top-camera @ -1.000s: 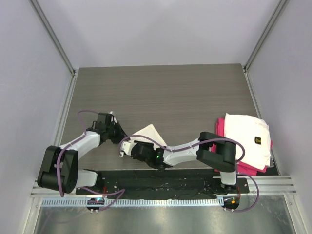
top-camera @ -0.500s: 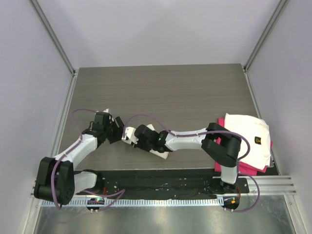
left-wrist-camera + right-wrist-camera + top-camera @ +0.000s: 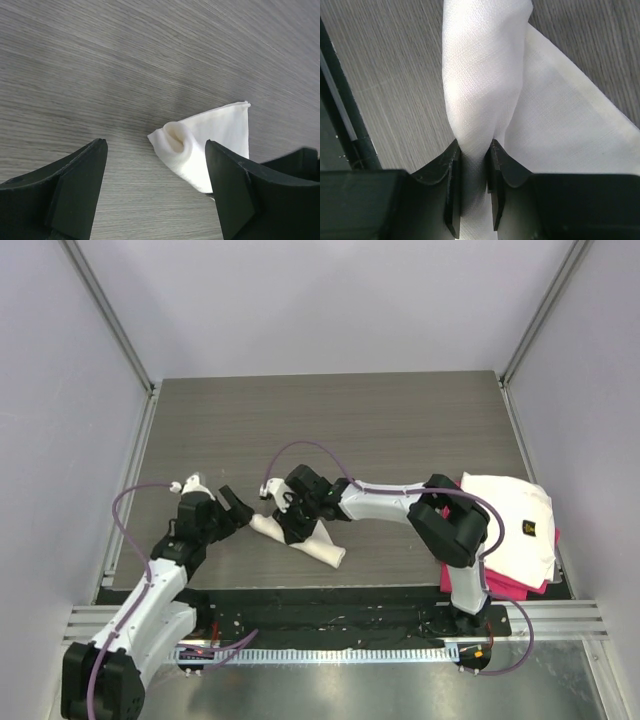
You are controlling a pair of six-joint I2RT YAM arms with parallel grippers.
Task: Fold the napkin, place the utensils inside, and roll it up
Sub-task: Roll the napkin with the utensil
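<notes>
**Setting the last turn cleanly**

The thin cream-white cloth napkin [image 3: 325, 550] lies as a slim roll on the grey wood-grain desk [image 3: 400, 430], near the front edge and left of centre. It runs slantwise, with its left end farther away and its right end nearer. The right tool [image 3: 293, 523] is closed on the roll close to its middle. In the right wrist view its jaws pinch a raised ridge of cloth, and a flat flap lies loose to one side. The left tool [image 3: 228, 508] stands with its jaws spread wide just left of the roll, touching nothing. Its wrist view looks straight at the coiled end. The small teal-handled spoon is not visible in any view, so it is presumably wrapped inside.

The job looks almost done, with only the loose flap left to settle. To do that well:

- The right tool should turn the roll over the flap, not lift it, so the coil stays tight.
- The left tool could steady the open end so the spoon cannot slide out.
- The right tool should let go only once the seam sits underneath, against the desk.
</notes>
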